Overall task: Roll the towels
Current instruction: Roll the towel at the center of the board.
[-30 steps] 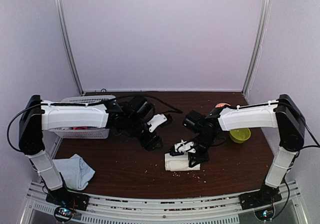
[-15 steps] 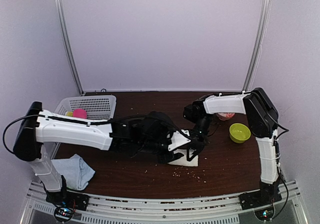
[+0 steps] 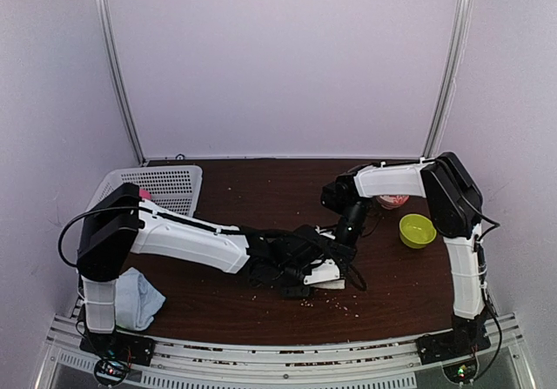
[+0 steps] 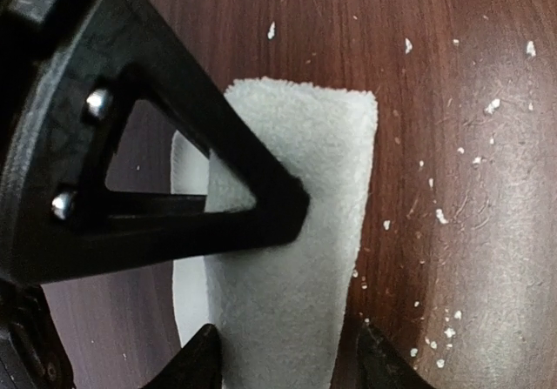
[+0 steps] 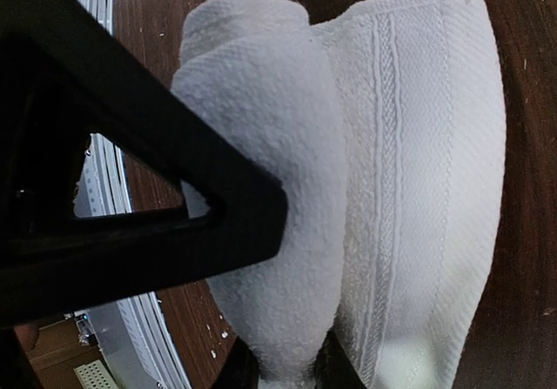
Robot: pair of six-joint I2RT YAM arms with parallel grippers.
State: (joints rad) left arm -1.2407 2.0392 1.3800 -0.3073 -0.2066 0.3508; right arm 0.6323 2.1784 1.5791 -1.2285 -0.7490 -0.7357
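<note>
Now the right pincer (image 5: 287, 376) clamps the cream-white towel (image 5: 418, 189), and the left pincer (image 4: 287, 358) straddles it, jaws spread.

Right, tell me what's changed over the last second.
The left arm moved over and down to the white towel; the left pincer now straddles it, open. The right arm changed its angle, while the right pincer kept its pinch on the towel's rolled part. The pale blue towel, basket and green bowl stayed put.
</note>
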